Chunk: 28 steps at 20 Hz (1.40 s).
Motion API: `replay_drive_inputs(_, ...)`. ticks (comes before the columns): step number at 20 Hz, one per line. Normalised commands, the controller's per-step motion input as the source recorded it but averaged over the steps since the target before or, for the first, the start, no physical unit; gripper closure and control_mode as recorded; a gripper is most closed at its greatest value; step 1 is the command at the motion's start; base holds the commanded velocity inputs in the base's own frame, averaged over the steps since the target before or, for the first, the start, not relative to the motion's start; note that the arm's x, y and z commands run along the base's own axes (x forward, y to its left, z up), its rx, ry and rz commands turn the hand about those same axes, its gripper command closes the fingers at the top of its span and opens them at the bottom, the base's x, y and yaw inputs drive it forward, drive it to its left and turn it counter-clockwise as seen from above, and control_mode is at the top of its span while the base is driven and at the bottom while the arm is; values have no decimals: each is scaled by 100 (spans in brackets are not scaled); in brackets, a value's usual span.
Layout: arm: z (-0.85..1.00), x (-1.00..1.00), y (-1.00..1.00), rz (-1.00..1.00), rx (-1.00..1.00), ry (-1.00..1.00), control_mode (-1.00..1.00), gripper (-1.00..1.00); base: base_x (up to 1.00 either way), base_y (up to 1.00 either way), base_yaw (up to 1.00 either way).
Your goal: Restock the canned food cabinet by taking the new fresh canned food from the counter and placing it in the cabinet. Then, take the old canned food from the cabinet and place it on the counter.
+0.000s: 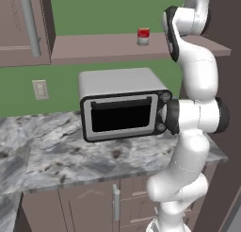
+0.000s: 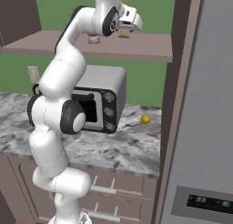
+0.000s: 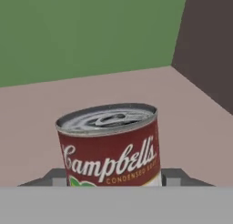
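In the hand view, the old canned food (image 3: pixel 109 143) stands between the fingers (image 3: pixel 175 177), but its lower part is cut off at the bottom, and of the fingers just the grey tips show on either side of it. Whether they touch its sides cannot be told.

In the right base view, the arm's wrist covers most of that can; what looks like a small tan sliver of it (image 2: pixel 123 33) peeks out beside the hand.

The new fresh canned food (image 2: pixel 93 38), well to the left of the fingers on the cabinet (image 2: pixel 150 48), is half hidden behind the arm's elbow there.
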Motion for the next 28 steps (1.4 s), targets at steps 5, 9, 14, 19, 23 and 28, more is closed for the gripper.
replay_drive_inputs(5,0,-100,0,8,3,-31,-100,100,0,0,0)
replay_drive_inputs(9,0,-100,-6,10,3,-25,-100,100,0,0,0)
replay_drive_inputs(14,-3,-100,4,12,0,-5,-100,100,0,0,0)
replay_drive_inputs(19,-20,-100,50,18,0,2,-100,100,0,0,0)
replay_drive_inputs(23,-41,-100,77,27,0,22,-100,100,0,0,0)
replay_drive_inputs(28,-92,-64,98,30,1,39,-100,100,0,0,0)
